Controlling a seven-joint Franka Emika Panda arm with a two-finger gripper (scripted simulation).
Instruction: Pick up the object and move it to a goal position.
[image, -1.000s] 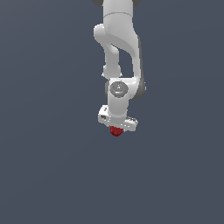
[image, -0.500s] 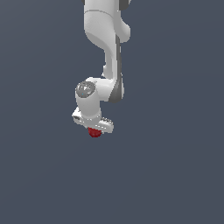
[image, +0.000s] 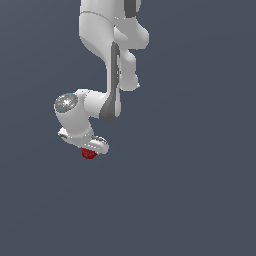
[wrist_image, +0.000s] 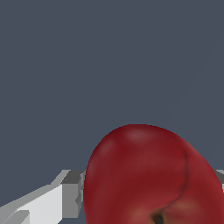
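- Apple (image: 89, 153) — small, dark red, smooth-skinned — is sitting at the lower left of centre in the exterior view, tucked directly under the white gripper (image: 90, 151) and much narrower than it.
- Nothing else is showing around it: the backdrop is reading as plain grey-blue in both views, so I cannot tell whether the apple is hanging in the air or resting on a surface.
- In the wrist view the apple (wrist_image: 153, 175) is filling the lower right of the picture, very close to the camera, with a dimple and a crease showing low on its skin.
- One grey-tipped finger (wrist_image: 72, 192) is pressing against the apple's side at the lower left of the wrist picture; a sliver of what looks like the opposite finger is peeking out at the right edge, behind the apple.
- Fingers are therefore reading as narrowed onto the apple, gripping it between them, not standing wide.
- Arm (image: 112, 55) is reaching down from the top of the exterior view, elbow bent, with the wrist angled toward the frame's left.
- Judging the step: the pick-up looks done, and the carry toward the goal is the part in hand.
- No goal marker is showing in either view, so how far is left I cannot say.
- Next move, as I judge it, is calling for a steady grip and smooth travel to the goal; a round, smooth apple could roll or slip out of flat pads if the squeeze loosens.
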